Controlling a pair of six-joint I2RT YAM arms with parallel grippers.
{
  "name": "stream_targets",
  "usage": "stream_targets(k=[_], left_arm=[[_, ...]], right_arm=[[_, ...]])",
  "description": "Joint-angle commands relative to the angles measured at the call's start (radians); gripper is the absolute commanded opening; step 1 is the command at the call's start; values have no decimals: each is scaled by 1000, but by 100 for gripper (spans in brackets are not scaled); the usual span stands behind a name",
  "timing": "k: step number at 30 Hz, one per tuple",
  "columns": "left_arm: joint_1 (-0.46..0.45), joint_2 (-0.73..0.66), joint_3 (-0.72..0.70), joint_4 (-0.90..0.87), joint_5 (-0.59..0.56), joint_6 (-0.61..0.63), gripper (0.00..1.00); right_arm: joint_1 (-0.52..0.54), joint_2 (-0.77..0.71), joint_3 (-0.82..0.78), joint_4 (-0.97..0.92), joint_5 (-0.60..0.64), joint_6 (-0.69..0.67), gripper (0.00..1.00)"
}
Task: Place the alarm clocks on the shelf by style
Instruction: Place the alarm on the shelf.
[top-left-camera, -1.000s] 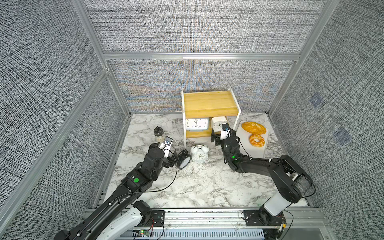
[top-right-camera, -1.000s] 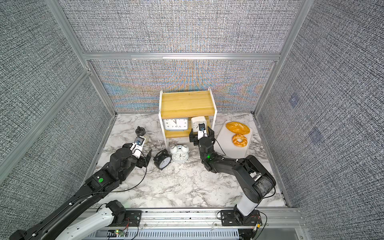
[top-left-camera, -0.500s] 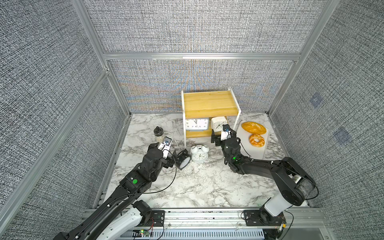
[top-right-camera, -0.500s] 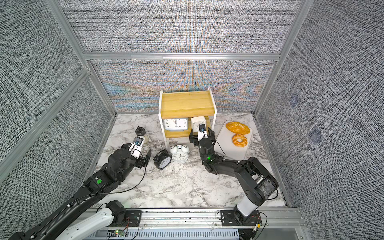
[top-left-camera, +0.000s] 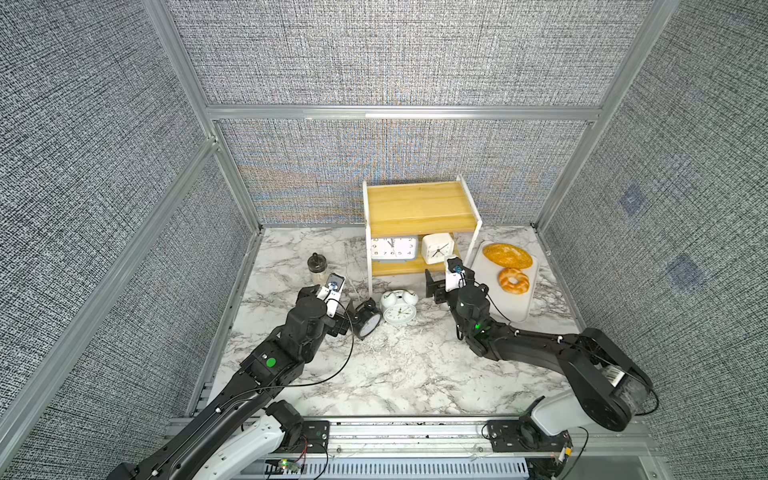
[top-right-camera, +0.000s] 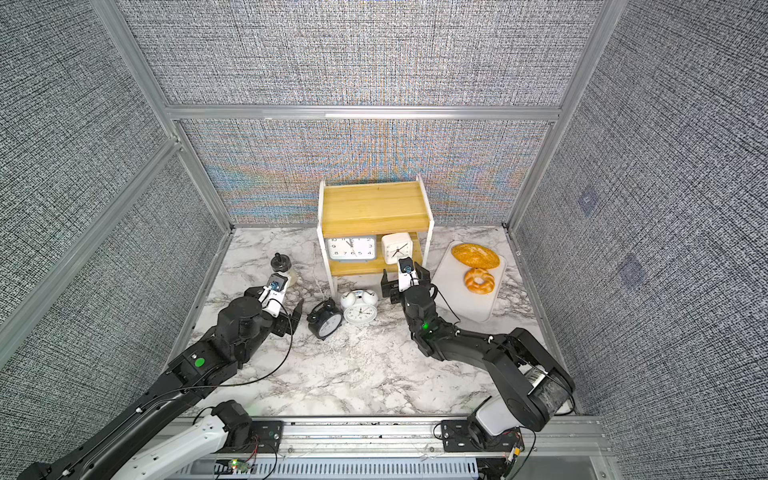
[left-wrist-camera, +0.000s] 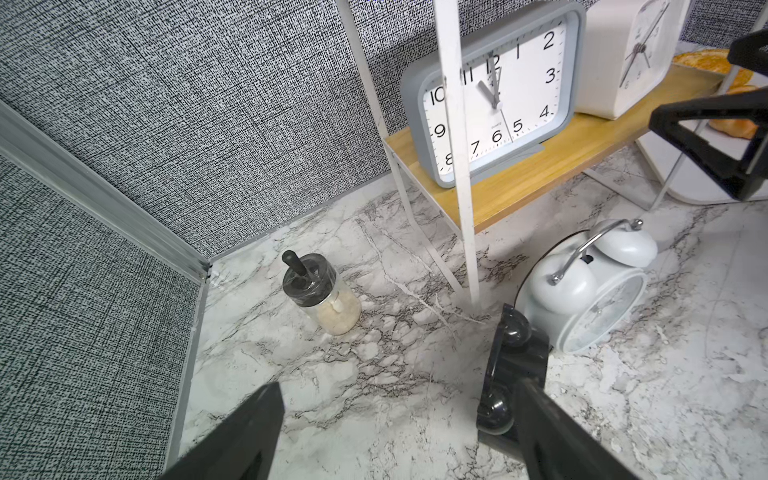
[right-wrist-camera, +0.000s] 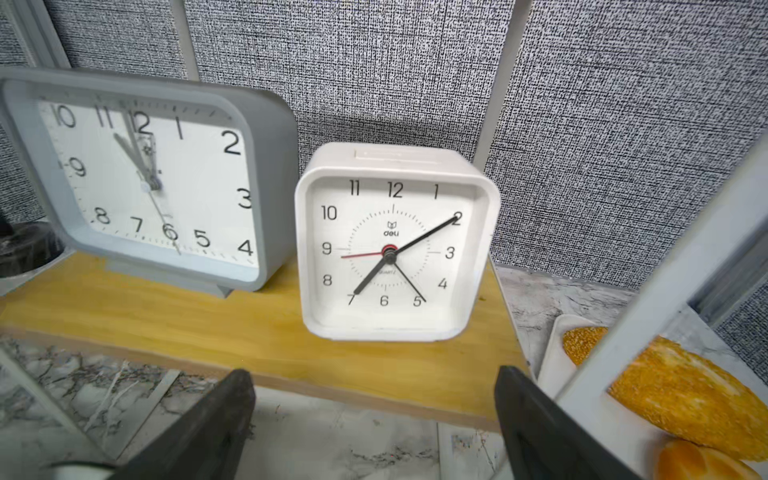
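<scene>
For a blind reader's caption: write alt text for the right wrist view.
A small white square alarm clock stands on the yellow shelf board beside a grey-blue rectangular clock. The open right claw faces it; bread lies nearby.

walls: grey woven panels | frame: aluminium struts | floor: white grey-veined marble top | light: bright, even

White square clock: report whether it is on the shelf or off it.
On it. The white square clock stands upright on the lower board of the shelf, beside the grey-blue clock.
</scene>
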Motion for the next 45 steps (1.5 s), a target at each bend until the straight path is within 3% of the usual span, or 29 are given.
stream_targets(k=[1,8,12,17,45], left_arm=[[2,2,-1,21,4,9,92],[2,8,-2,24,2,10,92],[2,10,-3,24,2,11,92],[1,8,-4,24,0,12,92],[2,5,-7,25,-9,15,92]], right_arm=[[-2,-25,2,4,-96,-25,79],[-18,-31,1,15,-114,-21,34],[-38,-5,28,20,-151,-20,21],[-47,36,66,17,-173,-23,17],[-62,153,183,-4,-173,-12,18]])
